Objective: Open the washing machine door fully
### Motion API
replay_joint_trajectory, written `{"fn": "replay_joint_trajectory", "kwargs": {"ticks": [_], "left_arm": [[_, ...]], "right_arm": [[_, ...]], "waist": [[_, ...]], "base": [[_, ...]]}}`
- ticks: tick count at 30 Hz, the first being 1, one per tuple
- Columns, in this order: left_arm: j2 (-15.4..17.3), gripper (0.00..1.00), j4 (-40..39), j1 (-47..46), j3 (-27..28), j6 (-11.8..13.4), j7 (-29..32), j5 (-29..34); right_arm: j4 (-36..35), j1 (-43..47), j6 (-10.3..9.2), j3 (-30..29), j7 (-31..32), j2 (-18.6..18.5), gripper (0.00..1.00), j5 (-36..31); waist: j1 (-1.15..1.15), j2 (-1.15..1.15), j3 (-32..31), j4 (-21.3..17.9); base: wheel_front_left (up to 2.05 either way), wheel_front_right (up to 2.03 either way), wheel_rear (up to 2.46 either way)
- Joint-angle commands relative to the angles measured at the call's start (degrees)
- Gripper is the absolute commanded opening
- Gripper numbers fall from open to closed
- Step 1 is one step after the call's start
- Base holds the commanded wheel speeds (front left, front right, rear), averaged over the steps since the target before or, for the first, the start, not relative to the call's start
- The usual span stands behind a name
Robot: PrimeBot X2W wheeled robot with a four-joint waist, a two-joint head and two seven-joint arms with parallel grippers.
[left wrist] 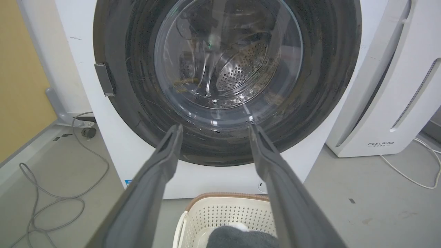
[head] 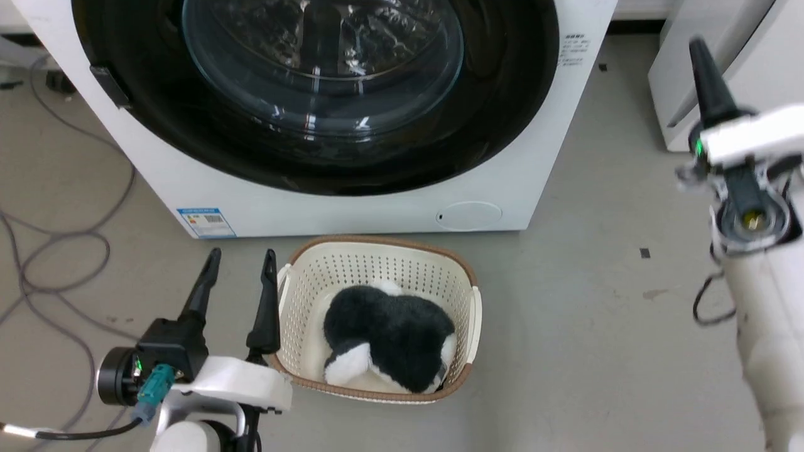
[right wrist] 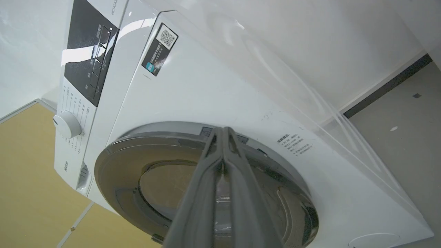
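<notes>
The door (head: 326, 94) is shut, flush in the white washer (head: 352, 207) front, its glass bowl bulging outward. A grey tab (left wrist: 105, 79) sits on its left rim. Through the glass in the left wrist view a perforated steel drum (left wrist: 237, 69) shows.

Writing: a blue-edged sticker (head: 206, 221) at the washer's lower left corner and a block of small print (head: 573, 50) right of the door are both too small to read. On the washer's front, at the upper right, a dark sticker (right wrist: 160, 48) carries a QR code. The black panel (right wrist: 91, 55) has a column of characters that cannot be made out, with a white knob (right wrist: 67, 124) beside it. The white unit (left wrist: 379, 103) standing right of the washer bears lettering (left wrist: 380, 143) that seems to read FEELBIRD.

A cream basket (head: 468, 295) with a brown rim stands on the floor (head: 597, 314) just before the washer, below the door, with a black-and-white plush (head: 389, 339) in it. Grey cables (head: 63, 251) loop over the floor to the left.

The left claw (head: 242, 254) is low, just left of the basket, its fingers spread and empty, pointing toward the door's lower part. The right claw (right wrist: 223, 132) is raised at the right, well apart from the washer in the head view, its fingers pressed together with nothing between them; in its wrist view they point toward the door's rim.
</notes>
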Motion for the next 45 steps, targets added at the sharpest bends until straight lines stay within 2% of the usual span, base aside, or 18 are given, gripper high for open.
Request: {"fn": "replay_joint_trajectory", "kwargs": {"ticks": [1, 14, 20, 27, 38, 45], "left_arm": [[0.06, 1.00, -0.35, -1.21, 0.19, -0.40, -0.51, -0.28], [0.06, 1.00, -1.78, -3.41, 1.22, -1.57, -2.07, -0.81], [0.06, 1.00, -2.35, -4.49, 1.83, -2.10, -2.78, -1.21], [0.07, 1.00, -2.64, -5.81, 1.90, -2.53, -3.62, -2.01], [0.07, 1.00, -2.86, -8.05, 1.95, -3.03, -4.94, -3.31], [0.07, 1.00, -2.69, -9.33, 1.63, -3.12, -5.78, -4.28]], "right_arm": [[2.18, -3.64, 0.04, 1.14, 0.57, -0.87, 0.00, 2.19], [17.65, -25.23, 0.05, 13.29, 10.14, -2.46, 0.00, 6.71], [21.63, -32.71, 0.05, 19.13, 15.61, -2.49, 0.00, 8.25], [25.78, -39.17, 0.05, 24.95, 18.91, -2.76, 0.00, 10.77], [32.25, -50.10, 0.05, 33.02, 25.26, -1.14, 0.00, 15.52], [36.37, -55.98, 0.05, 38.05, 33.56, 0.11, 0.00, 19.00]], "waist": [[-0.01, 0.00, 0.75, 0.19], [-0.01, 0.00, 5.55, 0.82], [-0.01, 0.00, 8.10, 0.81], [-0.01, 0.00, 10.80, 0.88], [-0.01, 0.00, 14.59, 1.31], [-0.01, 0.00, 16.17, 1.61]], "base": [[0.00, 0.00, 0.00], [0.00, 0.00, 0.00], [0.00, 0.00, 0.00], [0.00, 0.00, 0.00], [0.00, 0.00, 0.00], [0.00, 0.00, 0.00]]}}
